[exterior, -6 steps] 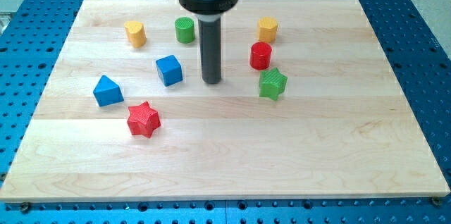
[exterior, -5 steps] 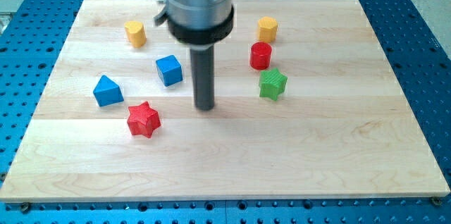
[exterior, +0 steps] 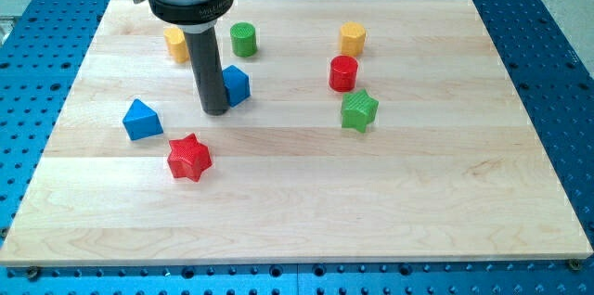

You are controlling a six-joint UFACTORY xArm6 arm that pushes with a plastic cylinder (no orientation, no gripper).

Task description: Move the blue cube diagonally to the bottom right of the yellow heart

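One relation governs the push | my tip (exterior: pixel 215 109) touches the blue cube (exterior: pixel 235 84) on its left-bottom side, rod partly covering it | cube sits toward the table's top-left, bottom right of the yellow heart (exterior: pixel 176 44) | no jaws: plain rod.

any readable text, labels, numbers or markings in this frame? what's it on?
None readable.
No print shows on the wooden board, on the blue cube beside my tip, the yellow heart, the other blocks, or the blue perforated base.
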